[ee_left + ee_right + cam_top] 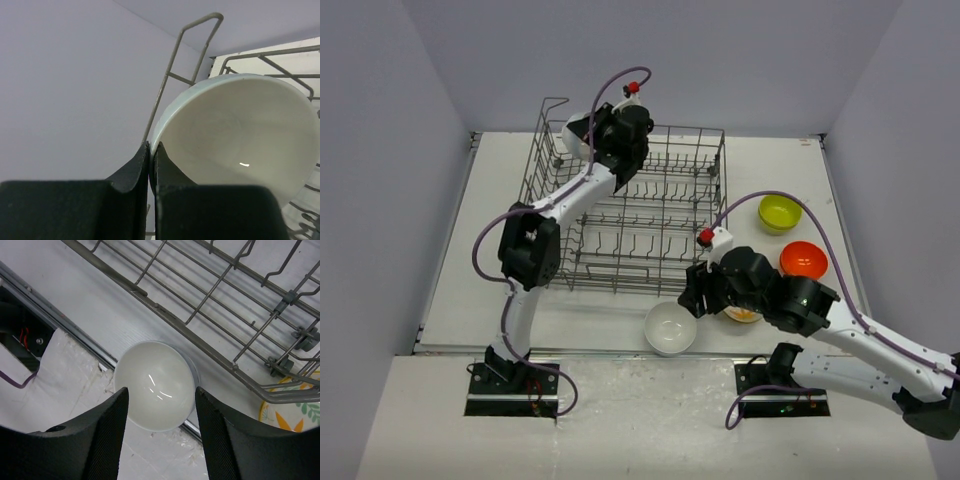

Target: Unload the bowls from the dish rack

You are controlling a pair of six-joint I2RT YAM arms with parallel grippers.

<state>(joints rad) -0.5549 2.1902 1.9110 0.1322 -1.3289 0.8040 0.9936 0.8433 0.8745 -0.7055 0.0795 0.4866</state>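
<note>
L gripper (150, 151): fingers together, clamped on rim of tilted white bowl (240, 135). One finger inside the rim, the other outside.
Tilted white bowl, place: far-left corner of dish rack (650, 215), just beside the raised corner loop (196, 47). Opening faces the L wrist cam. Can't tell if its base rests on the tines.
L arm: stretched from near-left base across the rack's left side to that corner.
R gripper (161, 390): fingers apart, nothing clamped. In wrist view the flat white bowl (155, 385) shows in the gap below them.
Flat white bowl, place: upright on table (500, 300), near edge, just outside the rack's near side, approx mid-table (670, 327). Top view puts R gripper (694, 298) at its far-right side. Contact w/ fingers: can't tell.
Floral bowl (292, 412): cream w/ green and orange pattern, on table right of the flat white one, by rack's near-right corner. Mostly hidden under R arm in top view (743, 315).
Orange bowl (803, 259): on table, right of rack, upright, just far-right of R wrist.
Yellow-green bowl (779, 212): on table, farther back than the orange one, near it but apart, right of rack.
Rack: grey wire, centre-left of table. Only bowl seen in it is the one in L gripper; rest of rack shows bare tines.
</note>
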